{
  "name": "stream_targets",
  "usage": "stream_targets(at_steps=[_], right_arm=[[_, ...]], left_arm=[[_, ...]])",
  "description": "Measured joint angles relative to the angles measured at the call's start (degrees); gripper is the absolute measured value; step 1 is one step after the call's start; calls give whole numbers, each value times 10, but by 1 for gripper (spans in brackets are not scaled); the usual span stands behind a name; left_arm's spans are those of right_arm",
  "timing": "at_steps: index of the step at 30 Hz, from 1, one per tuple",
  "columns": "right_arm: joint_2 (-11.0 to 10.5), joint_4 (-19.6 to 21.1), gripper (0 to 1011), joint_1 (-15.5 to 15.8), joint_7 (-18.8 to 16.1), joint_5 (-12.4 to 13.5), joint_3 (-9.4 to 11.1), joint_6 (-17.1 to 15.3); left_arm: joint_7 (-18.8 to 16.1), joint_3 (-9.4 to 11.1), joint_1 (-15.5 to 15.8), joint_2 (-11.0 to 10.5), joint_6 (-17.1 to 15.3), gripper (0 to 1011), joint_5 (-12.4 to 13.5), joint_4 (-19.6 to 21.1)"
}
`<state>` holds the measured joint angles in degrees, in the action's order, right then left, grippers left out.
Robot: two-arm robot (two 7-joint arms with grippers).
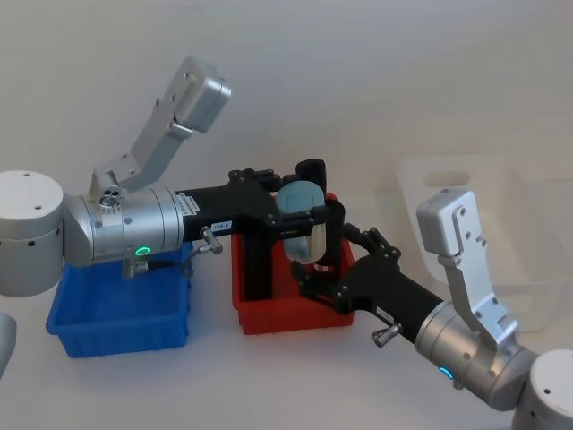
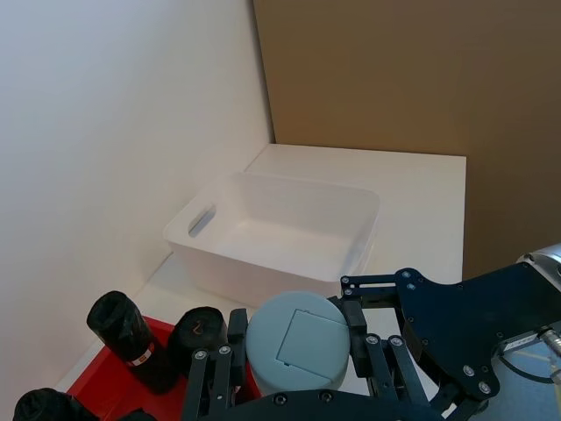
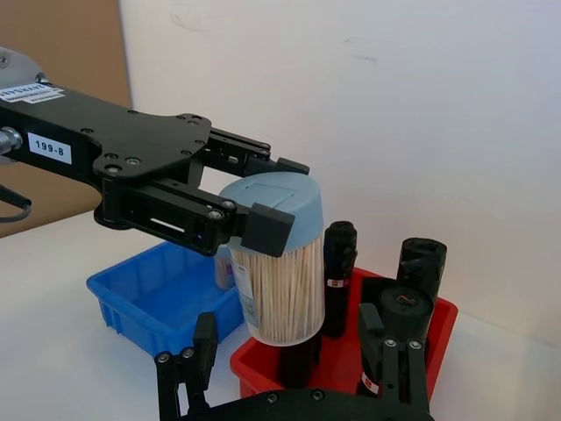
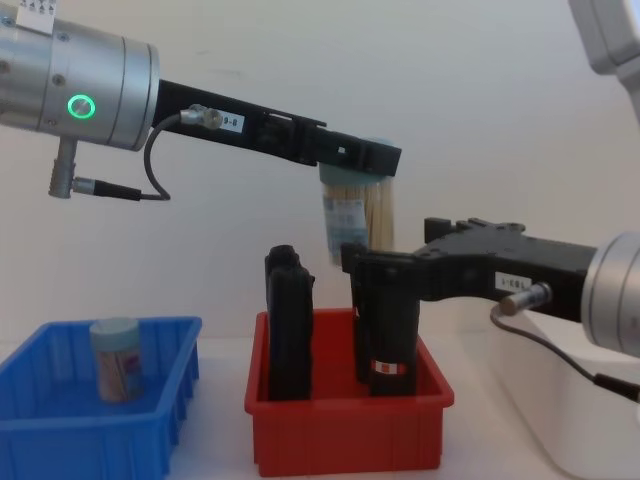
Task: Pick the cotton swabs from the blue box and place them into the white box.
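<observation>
My left gripper [image 1: 301,211] is shut on a cotton swabs jar [image 1: 303,235], gripping it at its pale blue lid [image 2: 296,338]. The jar [image 3: 282,285] hangs upright above the red bin, full of cream sticks. My right gripper [image 3: 294,373] stands open just beneath it, one finger on either side of the jar's lower end [image 4: 362,215]. A second cotton swabs jar [image 4: 115,358] stands in the blue box [image 4: 60,440], which sits at the left [image 1: 116,345]. The white box [image 1: 501,210] lies at the right, with nothing showing inside it [image 2: 272,230].
A red bin [image 1: 291,321] sits between the two boxes and holds several tall black rolls [image 4: 288,320]. Both grippers meet above it. A white wall [image 2: 394,79] stands behind the table's far edge.
</observation>
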<state>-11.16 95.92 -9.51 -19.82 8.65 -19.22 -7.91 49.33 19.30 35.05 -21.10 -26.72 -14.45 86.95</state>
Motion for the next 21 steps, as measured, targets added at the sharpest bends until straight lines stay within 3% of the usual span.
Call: stream_targets(at_steps=[15,21], right_arm=[[17,-20,1002,-20,6,-25,-9,4],[23,-29,883,-27,10,-31,-12,5]], left_arm=[[0,0,0,0,0,659,0,0],[0,0,0,0,0,659,0,0]])
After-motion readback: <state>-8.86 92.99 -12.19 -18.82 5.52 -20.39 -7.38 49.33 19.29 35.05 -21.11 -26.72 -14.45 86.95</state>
